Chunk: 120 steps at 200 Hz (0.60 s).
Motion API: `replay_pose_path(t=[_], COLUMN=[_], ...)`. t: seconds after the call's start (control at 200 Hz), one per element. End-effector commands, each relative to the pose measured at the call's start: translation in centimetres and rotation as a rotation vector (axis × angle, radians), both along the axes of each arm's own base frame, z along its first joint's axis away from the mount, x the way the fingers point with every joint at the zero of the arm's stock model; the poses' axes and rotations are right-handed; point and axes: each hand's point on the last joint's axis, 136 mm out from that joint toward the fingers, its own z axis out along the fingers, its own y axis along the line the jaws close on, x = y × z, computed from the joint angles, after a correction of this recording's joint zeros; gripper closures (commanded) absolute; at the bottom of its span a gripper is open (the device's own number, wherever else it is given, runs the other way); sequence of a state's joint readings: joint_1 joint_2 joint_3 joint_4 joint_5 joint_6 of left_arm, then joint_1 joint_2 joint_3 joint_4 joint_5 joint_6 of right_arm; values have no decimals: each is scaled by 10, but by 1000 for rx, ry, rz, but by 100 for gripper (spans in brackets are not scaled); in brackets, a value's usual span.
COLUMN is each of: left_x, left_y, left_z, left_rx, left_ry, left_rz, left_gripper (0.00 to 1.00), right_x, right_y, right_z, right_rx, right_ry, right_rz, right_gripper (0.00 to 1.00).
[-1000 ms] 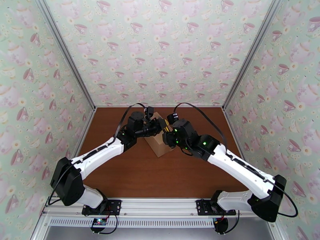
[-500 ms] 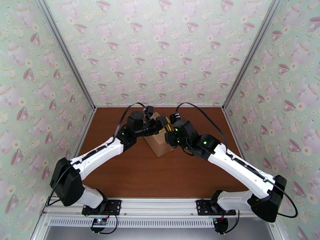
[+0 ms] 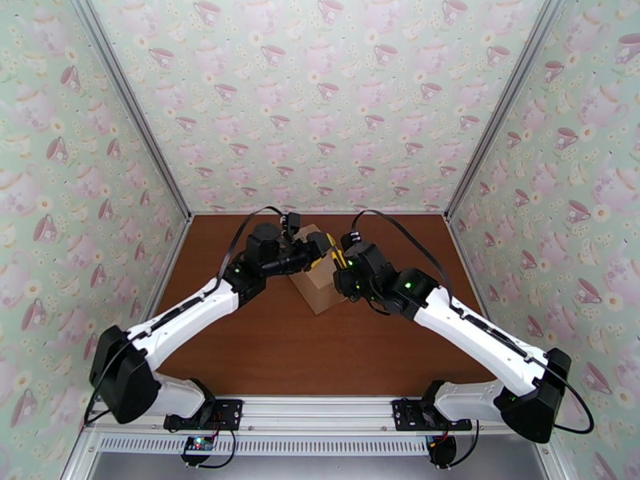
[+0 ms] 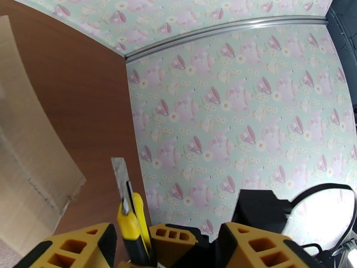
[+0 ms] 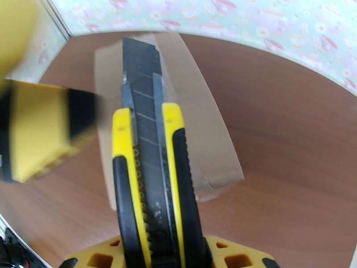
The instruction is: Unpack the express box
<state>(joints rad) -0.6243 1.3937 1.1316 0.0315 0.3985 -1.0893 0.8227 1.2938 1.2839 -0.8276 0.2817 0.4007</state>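
express box (image 3: 320, 293), plain cardboard, sits mid-table on brown tabletop (image 3: 264, 346), right under both grippers. r gripper (image 5: 165, 253) is clamped on yellow utility knife (image 5: 147, 166) by the handle, blade out over box top. l gripper (image 3: 322, 246) is just beside it, jaws spread wide, gripping nothing, knife between its fingers. arms hide the box's middle from top cam. teacup-print walls (image 3: 320, 114) all round.

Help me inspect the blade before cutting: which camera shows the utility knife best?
Right wrist: the utility knife lies face-on, blade segments clear. Left wrist shows it edge-on, low in frame. Top external gives a small yellow sliver.
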Motion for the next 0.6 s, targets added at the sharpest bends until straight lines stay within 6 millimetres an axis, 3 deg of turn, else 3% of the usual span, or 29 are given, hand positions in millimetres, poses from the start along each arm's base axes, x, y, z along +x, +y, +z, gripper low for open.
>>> replay_pose_path(t=[0.0,0.245,0.29,0.331,0.351,0.436,0.596], left_x=[1,1,-1,-3,-7,-13,-23], left_y=[26,63,69,73,77,86,85], left_z=[-11,-45,-53,-56,-71,-92,-124], left_rx=[86,307,329,338,360,393,393], left_ry=[-9,-42,-42,-50,-28,-1,62], left_rz=[67,167,183,196,200,215,203], left_gripper=[33,36,37,39,39,40,42], right_x=[-13,-51,-61,-65,-67,-70,-69], right_y=[-26,-56,-65,-66,-66,-66,-61], right_z=[-2,-12,-23,-30,-33,-46,-62], right_rx=[-70,-97,-135,-141,-144,-157,-177], right_ry=[28,57,92,109,115,139,166], right_rz=[-41,-57,-61,-66,-68,-77,-81], right_gripper=[100,100,100,100,100,100,100])
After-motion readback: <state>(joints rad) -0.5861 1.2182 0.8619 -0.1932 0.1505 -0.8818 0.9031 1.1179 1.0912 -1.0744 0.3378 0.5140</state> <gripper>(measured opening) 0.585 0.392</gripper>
